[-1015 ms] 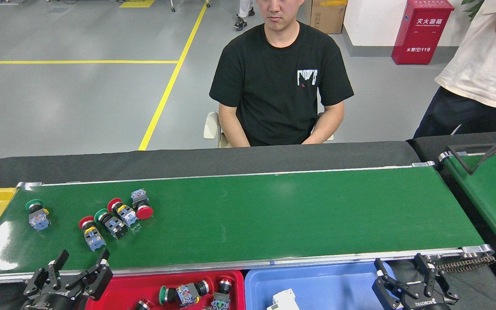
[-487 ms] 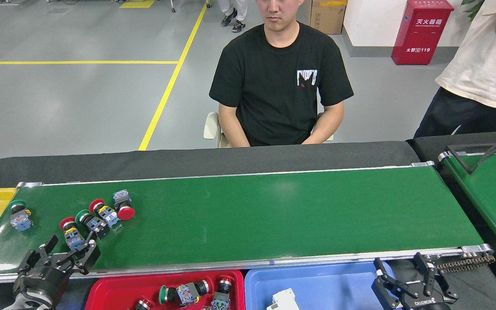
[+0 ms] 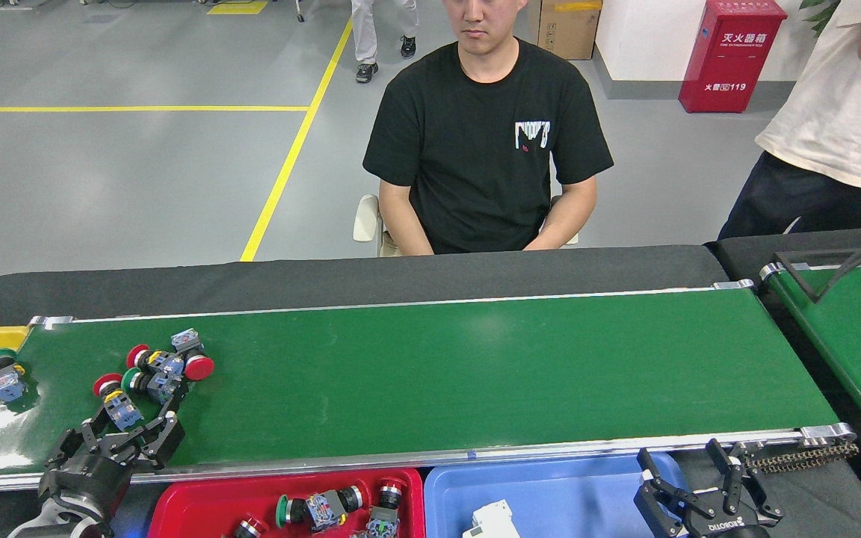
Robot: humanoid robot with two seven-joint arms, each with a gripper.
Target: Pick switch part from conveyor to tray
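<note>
Head view: left fingers [image 3: 134,421] apart around switch [image 3: 118,407]; three others [image 3: 165,366] crowd beside.

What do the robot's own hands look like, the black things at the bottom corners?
Both are black metal claws. The left gripper has two jointed fingers built from open linkage bars on a round black wrist, with a light grey arm segment behind it. The right gripper has the same linkage build and carries small white lettering on its base.

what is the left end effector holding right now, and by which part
Nothing held yet: the left end effector is open around a red-capped switch part on the conveyor, straddling its body.
</note>
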